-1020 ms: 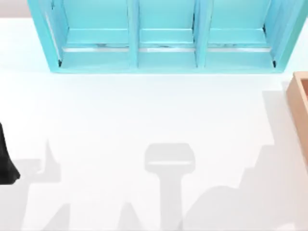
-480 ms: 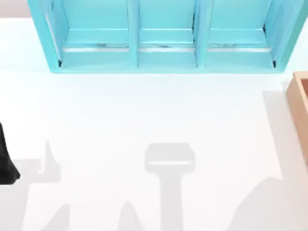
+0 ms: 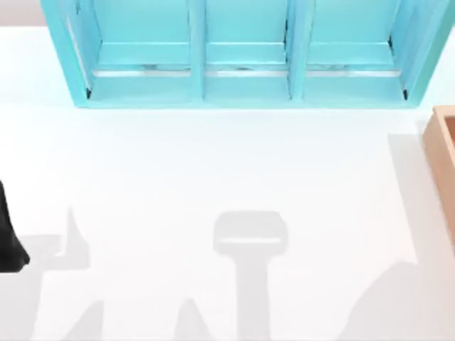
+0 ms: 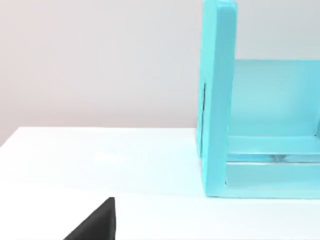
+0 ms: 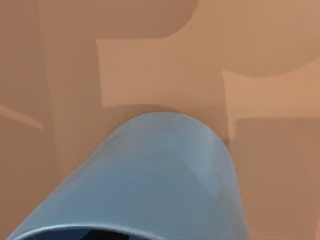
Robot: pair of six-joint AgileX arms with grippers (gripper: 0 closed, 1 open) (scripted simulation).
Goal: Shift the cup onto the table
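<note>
A glossy white desk [image 3: 213, 163] is carrying a turquoise shelf unit [image 3: 242, 53] at the back and a tan wooden box [image 3: 444, 153] at its right edge. The small blue translucent cup [image 5: 155, 180] is apparently lying inside that box; I cannot tell either hand's state.

Left arm [image 3: 8, 238] sits low at the table's left edge.

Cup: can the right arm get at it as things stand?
Probably yes. The right wrist view has the cup right under the camera, close up against tan wood, presumably inside the box at the table's right edge, with nothing between. The jaws can't be seen, so the grip is unconfirmed.
</note>
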